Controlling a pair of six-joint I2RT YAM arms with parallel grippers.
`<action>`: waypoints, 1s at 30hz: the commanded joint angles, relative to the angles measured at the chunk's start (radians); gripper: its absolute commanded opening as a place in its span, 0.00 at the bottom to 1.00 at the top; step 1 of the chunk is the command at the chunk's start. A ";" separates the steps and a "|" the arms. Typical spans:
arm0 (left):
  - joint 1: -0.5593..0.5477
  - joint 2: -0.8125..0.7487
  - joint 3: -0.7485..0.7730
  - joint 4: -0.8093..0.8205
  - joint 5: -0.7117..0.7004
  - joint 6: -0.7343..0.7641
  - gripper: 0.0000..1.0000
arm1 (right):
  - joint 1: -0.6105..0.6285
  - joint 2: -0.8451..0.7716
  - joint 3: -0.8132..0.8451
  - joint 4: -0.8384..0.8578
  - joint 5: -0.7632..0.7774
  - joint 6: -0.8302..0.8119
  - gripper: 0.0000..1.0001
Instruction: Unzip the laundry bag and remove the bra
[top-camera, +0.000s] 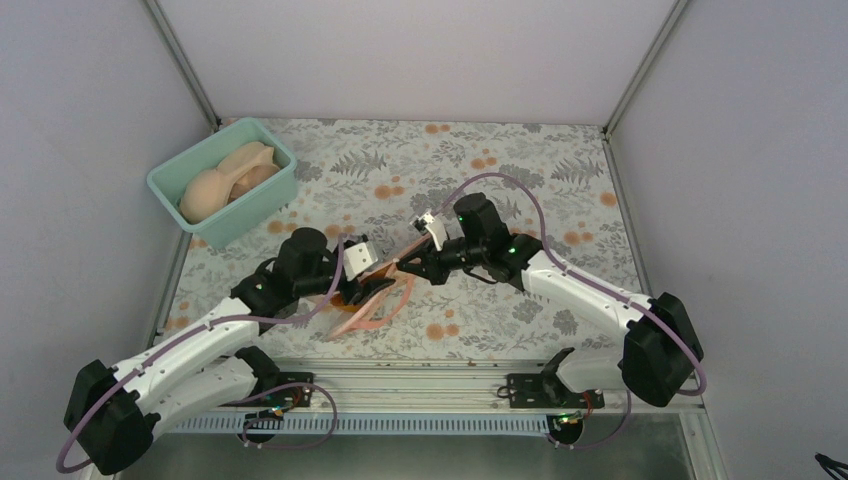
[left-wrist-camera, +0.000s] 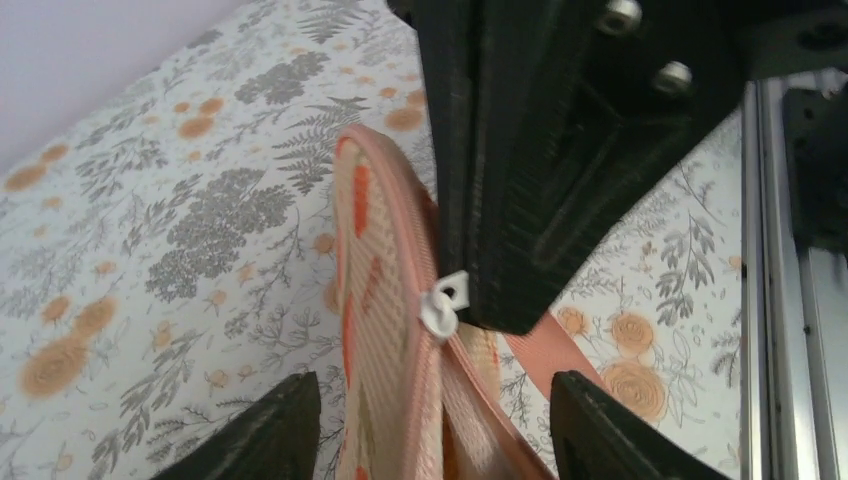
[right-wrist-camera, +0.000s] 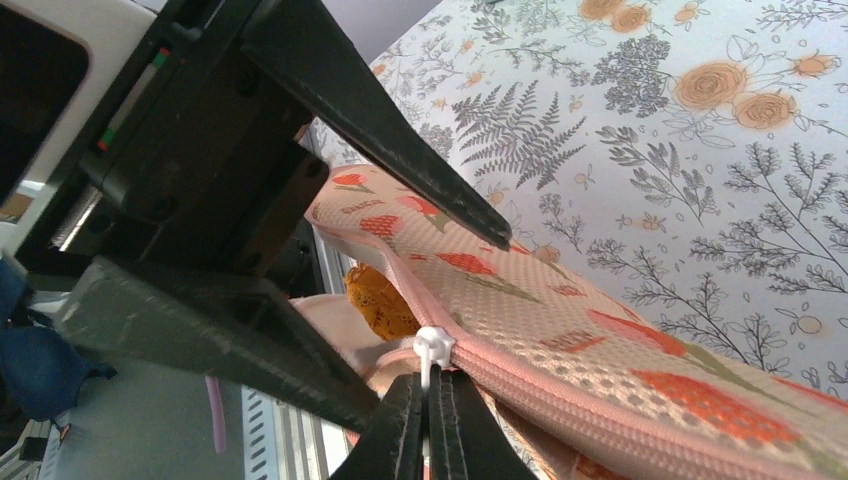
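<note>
Though unzipped partway, laundry bag (right-wrist-camera: 620, 340): bra (right-wrist-camera: 385, 300) shows inside, not yet out.
Right gripper (right-wrist-camera: 430, 390): mine, pinching zip pull (right-wrist-camera: 433, 348).
Left gripper (left-wrist-camera: 430, 405): mine, spread astride laundry bag.

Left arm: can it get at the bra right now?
Probably yes. The laundry bag is partly unzipped, the bra shows in the gap, and the open left gripper sits at that opening; the right gripper, shut on the zip pull, crowds it.
</note>
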 joint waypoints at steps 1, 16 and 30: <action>-0.015 0.009 -0.003 0.074 -0.061 -0.010 0.54 | 0.018 0.001 0.035 0.046 -0.025 0.001 0.04; -0.032 -0.057 -0.068 0.044 -0.100 0.249 0.02 | -0.047 -0.039 0.007 -0.032 0.037 0.002 0.04; -0.015 -0.116 -0.085 0.047 -0.098 0.247 0.02 | -0.306 -0.149 -0.131 -0.122 0.011 0.009 0.04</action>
